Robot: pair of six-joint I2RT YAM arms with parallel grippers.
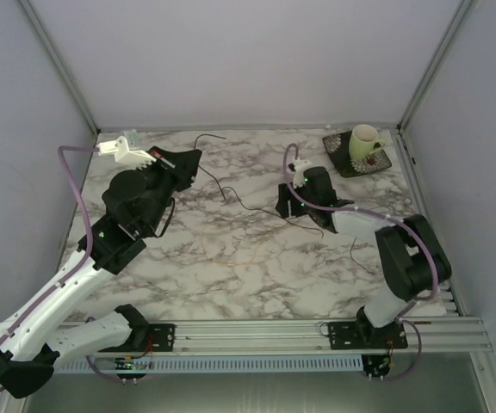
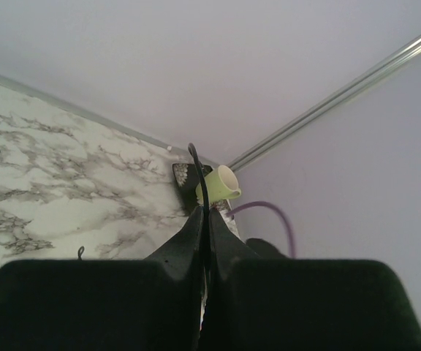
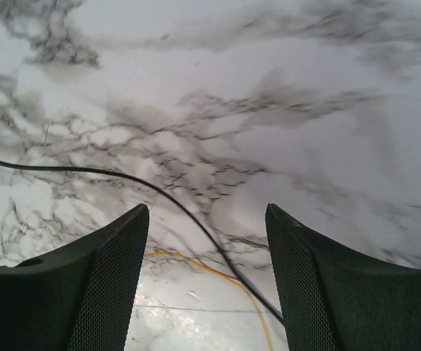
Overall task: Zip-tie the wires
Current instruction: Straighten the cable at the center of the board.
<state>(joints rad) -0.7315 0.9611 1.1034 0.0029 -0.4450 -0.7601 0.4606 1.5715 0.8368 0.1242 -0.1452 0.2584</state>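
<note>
The wires [image 1: 241, 203] are thin dark strands trailing across the marble table between the two arms. My left gripper [image 1: 193, 160] is held above the back left of the table. In the left wrist view it [image 2: 205, 213] is shut on a thin black strand [image 2: 202, 191] that sticks up past the fingertips with a hooked end. My right gripper [image 1: 285, 207] points down at the table near the middle. In the right wrist view it [image 3: 207, 210] is open, with a black wire [image 3: 159, 191] and a thin yellow wire [image 3: 212, 268] lying on the table between its fingers.
A pale green cup [image 1: 365, 142] stands on a dark saucer [image 1: 341, 158] in the back right corner; the cup also shows in the left wrist view [image 2: 222, 183]. Grey walls enclose the table on three sides. A metal rail [image 1: 257, 331] runs along the near edge.
</note>
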